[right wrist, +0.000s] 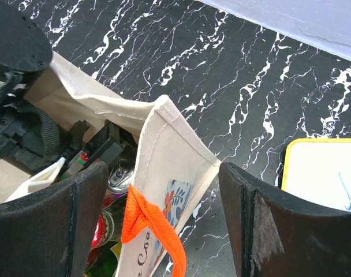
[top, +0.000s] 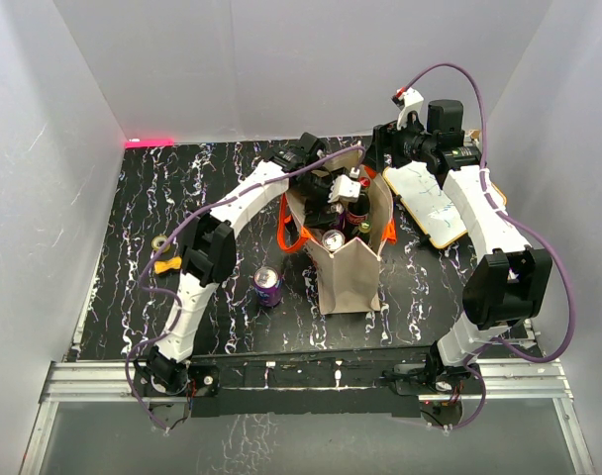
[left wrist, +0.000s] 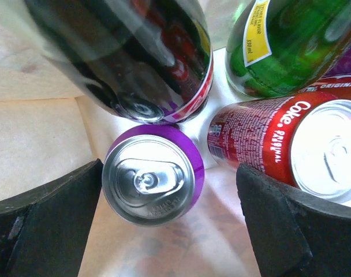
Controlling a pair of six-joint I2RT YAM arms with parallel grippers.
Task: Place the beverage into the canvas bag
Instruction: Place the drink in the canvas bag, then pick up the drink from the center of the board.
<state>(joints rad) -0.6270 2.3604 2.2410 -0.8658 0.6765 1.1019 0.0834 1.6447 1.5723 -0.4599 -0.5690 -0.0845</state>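
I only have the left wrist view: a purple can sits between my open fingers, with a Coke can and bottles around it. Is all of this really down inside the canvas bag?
Observer: Yes. From above, the left gripper reaches down into the mouth of the canvas bag, which stands upright.
Operator: Where is the right arm?
Observer: The right gripper is open, with one finger on either side of the bag's rim, next to an orange handle.
Operator: Any drinks outside the bag?
Observer: One. Another purple can stands upright on the table, left of the bag.
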